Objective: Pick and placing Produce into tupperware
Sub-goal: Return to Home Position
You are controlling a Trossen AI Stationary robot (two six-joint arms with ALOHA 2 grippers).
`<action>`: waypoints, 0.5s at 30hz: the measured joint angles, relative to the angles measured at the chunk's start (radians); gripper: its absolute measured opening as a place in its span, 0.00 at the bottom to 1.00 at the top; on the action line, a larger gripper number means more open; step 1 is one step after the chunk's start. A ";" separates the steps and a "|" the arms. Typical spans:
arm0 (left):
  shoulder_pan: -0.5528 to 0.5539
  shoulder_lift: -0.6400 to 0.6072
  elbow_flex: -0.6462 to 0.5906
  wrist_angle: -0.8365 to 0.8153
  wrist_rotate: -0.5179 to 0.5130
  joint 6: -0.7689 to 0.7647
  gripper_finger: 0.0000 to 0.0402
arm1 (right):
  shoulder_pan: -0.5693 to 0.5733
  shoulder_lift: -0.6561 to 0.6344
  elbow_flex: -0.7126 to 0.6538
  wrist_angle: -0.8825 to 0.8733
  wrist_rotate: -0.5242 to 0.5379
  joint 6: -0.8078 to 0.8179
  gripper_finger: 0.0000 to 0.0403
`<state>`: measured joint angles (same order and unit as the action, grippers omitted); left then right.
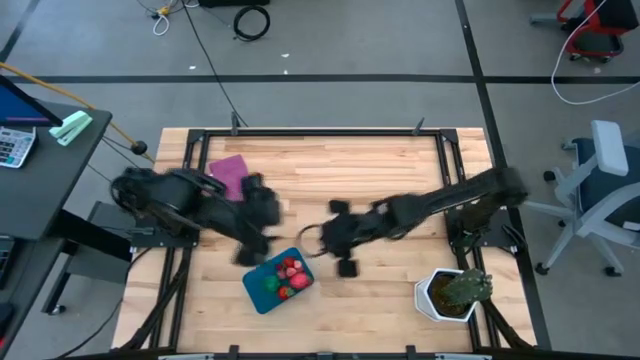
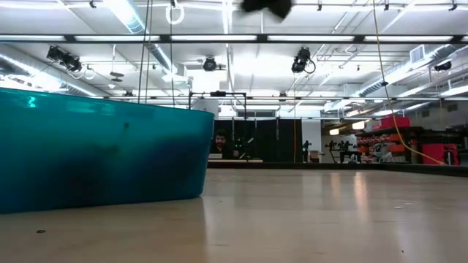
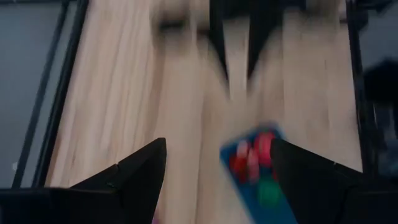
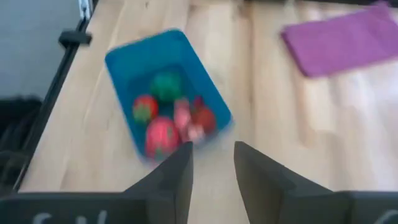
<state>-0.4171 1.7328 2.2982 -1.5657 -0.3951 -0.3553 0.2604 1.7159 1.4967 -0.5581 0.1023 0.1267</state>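
Now, one teal-blue plastic tupperware point(image 4: 134, 62), rectangular with rounded corners, sits on the pale wooden counter point(image 1: 350, 170) holding at least five small toy produce point(image 4: 161, 134) pieces, one green and the rest red or pink. Beside it, the left gripper point(image 3: 217, 142) has its fingers spread wide and empty. The right gripper point(image 4: 212, 146) has its fingers narrowly parted, gripping nothing.

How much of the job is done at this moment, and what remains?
Done: the produce, red pieces and one green, lies inside the tupperware; I see none loose on the table. In hand: nothing; the left hand and the right hand are open and empty, above the table near the container. Left: probably only parking both arms.
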 joint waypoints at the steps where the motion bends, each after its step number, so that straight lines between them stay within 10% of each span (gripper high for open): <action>1: -0.002 -0.029 -0.002 -0.026 0.008 0.001 0.72 | 0.000 -0.061 0.000 -0.073 0.002 -0.002 0.31; 15: -0.132 -0.508 -0.001 -0.007 -0.165 -0.136 0.72 | 0.192 -0.736 -0.328 -0.208 0.234 0.146 0.31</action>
<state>-0.5488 1.2249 2.2974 -1.5729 -0.5603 -0.4909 0.4525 0.9796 1.1690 -0.7657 0.3363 0.2723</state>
